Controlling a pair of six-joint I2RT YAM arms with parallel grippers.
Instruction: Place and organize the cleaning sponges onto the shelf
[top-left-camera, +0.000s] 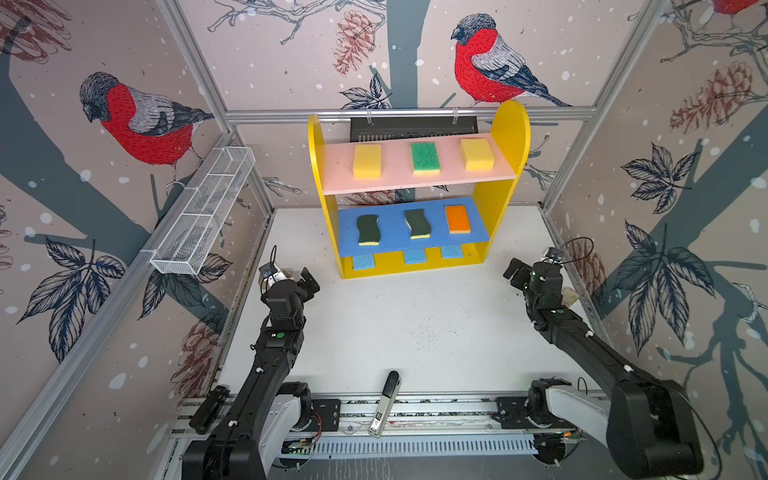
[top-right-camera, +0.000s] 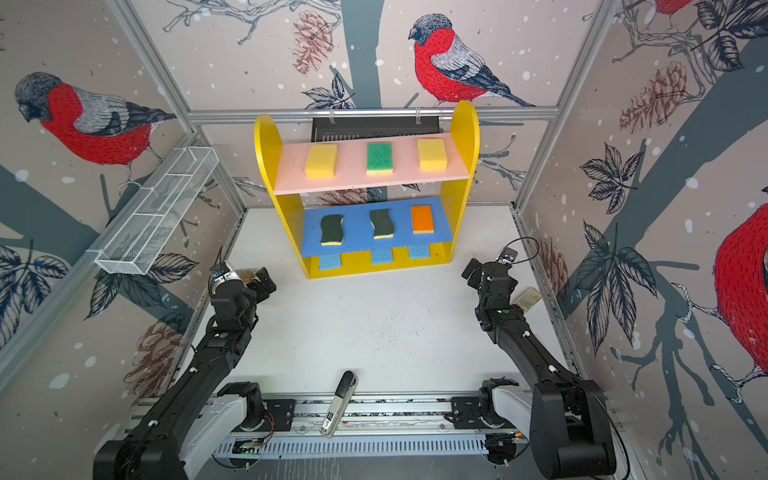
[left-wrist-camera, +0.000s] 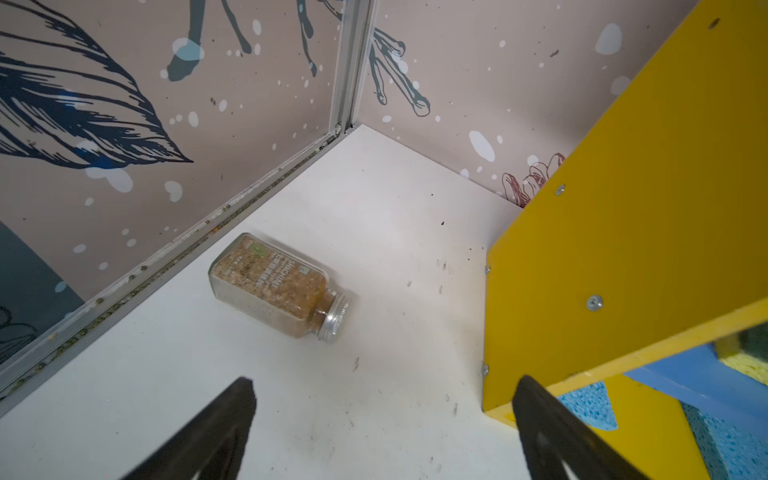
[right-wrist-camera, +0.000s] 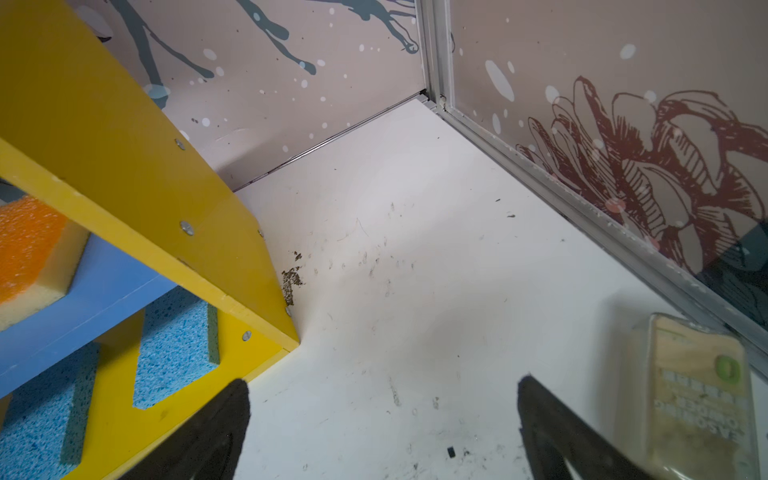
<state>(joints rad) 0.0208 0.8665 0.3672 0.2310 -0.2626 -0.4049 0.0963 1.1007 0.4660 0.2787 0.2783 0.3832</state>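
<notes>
Arms (top-left-camera: 272, 357) fwd, fingers (left-wrist-camera: 212, 432) wide apart

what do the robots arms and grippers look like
The left arm and right arm are matte black and boxy, white at the base, each with a green dot and small white clips. The left gripper and right gripper have two flat black fingers each. Thin black cables loop over the wrists.

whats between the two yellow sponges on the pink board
The green-topped sponge, touching neither; both top views show it.
</notes>
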